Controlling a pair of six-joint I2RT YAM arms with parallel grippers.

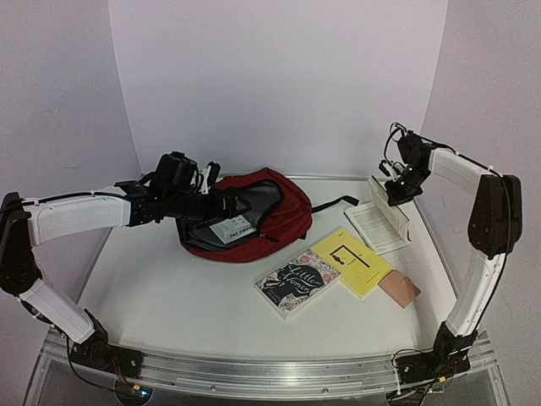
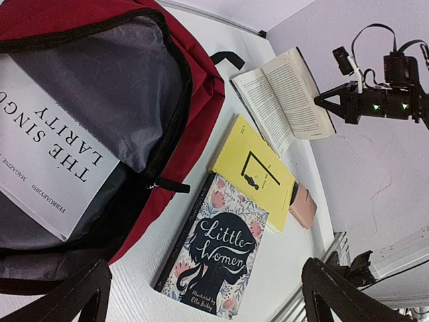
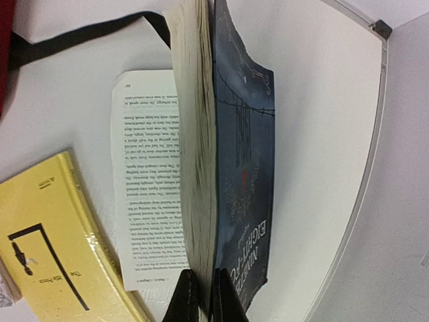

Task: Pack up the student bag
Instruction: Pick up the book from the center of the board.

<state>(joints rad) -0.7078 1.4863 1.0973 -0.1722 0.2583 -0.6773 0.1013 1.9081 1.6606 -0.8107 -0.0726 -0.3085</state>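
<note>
Fingers on the right are clamped on the raised half of an open dark-blue paperback; left fingers are spread by the unzipped dark red fabric backpack on the counter. Paperback should be folded shut before lifting.

left end effector wide, right end effector pinched

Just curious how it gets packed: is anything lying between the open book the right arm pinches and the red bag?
Only a black strap of the red bag lies between it and the open book. The yellow book sits off that line, nearer the front.
</note>
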